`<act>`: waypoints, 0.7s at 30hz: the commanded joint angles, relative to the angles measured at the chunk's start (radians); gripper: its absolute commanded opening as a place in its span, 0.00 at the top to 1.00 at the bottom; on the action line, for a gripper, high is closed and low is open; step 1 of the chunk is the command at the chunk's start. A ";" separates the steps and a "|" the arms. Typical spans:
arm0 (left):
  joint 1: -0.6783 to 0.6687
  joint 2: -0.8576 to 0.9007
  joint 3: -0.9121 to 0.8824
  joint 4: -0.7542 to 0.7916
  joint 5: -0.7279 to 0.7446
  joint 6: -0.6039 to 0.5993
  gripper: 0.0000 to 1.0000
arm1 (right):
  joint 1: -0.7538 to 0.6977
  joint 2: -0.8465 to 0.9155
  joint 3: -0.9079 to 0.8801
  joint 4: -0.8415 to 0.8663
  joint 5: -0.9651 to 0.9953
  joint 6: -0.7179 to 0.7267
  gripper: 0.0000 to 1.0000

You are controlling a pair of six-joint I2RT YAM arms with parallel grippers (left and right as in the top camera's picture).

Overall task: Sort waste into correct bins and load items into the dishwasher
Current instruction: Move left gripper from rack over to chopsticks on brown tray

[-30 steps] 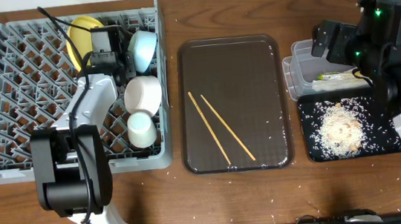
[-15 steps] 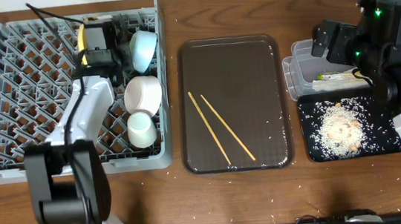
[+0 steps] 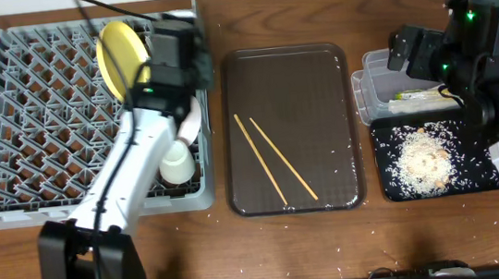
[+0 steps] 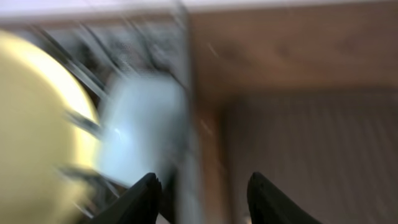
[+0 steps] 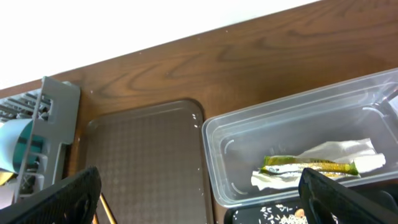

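Left gripper (image 4: 202, 198): over the far right corner of the dish rack (image 3: 24, 117), fingers partway apart with nothing gripped; its own camera view is blurred
Right gripper (image 5: 196, 186): poised above the right end of the wooden table (image 3: 243, 252), fingers spread wide and empty, the clear tub (image 5: 280, 124) below it
Yellow plate (image 3: 118, 53): standing on edge among the pegs at the rack's far side, just left of the left gripper
Blue bowl (image 4: 140, 134): in the rack's far right corner beside the plate, seen as a blur from the left wrist and at the left edge of the right wrist view
White bowl (image 3: 191, 125): in the rack by its right wall, mostly hidden beneath the left arm
White cup (image 3: 176, 163): in the rack, just nearer than the white bowl
Chopsticks (image 3: 283, 158): two, lying slantwise and apart on the brown serving tray (image 3: 318, 86), between the rack and the bins
White wrapper (image 5: 336, 152): lying in the clear tub
Green-and-yellow packet (image 5: 305, 165): in the same tub, on the wrapper
Rice scraps (image 3: 422, 160): heaped in the black tray (image 3: 480, 166), just nearer than the tub; stray grains dot the serving tray and table
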 commanded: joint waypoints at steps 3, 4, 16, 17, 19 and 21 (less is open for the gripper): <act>-0.171 -0.015 0.005 -0.236 0.039 -0.447 0.58 | -0.005 0.006 0.006 0.002 0.014 0.006 0.01; -0.189 -0.015 0.005 -0.269 0.042 -0.491 0.58 | -0.005 0.006 0.006 0.002 0.014 0.006 0.01; -0.373 0.105 0.004 -0.370 0.108 -0.658 0.57 | -0.005 0.006 0.006 0.002 0.014 0.006 0.01; -0.379 0.124 0.004 -0.362 0.132 -0.659 0.57 | -0.005 0.006 0.006 0.002 0.014 0.006 0.01; -0.388 0.169 0.004 -0.348 0.177 -0.678 0.57 | -0.005 0.006 0.006 0.002 0.014 0.006 0.01; -0.388 0.217 0.005 -0.340 0.225 -0.705 0.57 | -0.005 0.006 0.006 0.002 0.014 0.006 0.01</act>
